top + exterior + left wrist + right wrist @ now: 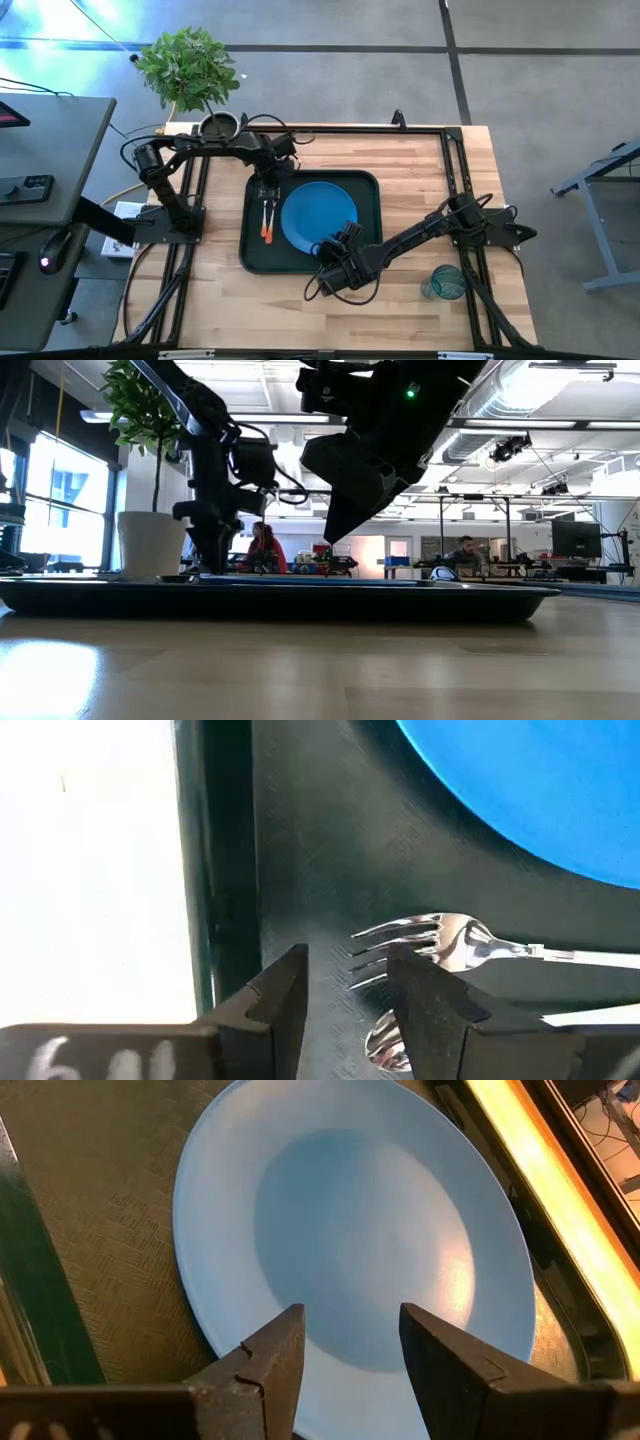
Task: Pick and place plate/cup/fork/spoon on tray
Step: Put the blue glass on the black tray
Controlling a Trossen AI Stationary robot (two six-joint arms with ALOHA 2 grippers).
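Cup [444, 283] off-tray, high view only

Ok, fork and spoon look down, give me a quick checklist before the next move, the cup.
1. Plate on the tray: ok.
2. Fork lying on the tray, clear of the plate: ok.
3. Spoon on the tray beside the fork: ok, mostly hidden behind the left fingers.
4. Left gripper open, holding nothing: ok.
5. Right gripper open, empty, over the plate: ok.
6. Cup on the tray: not ok, it sits on the table off the tray's right.
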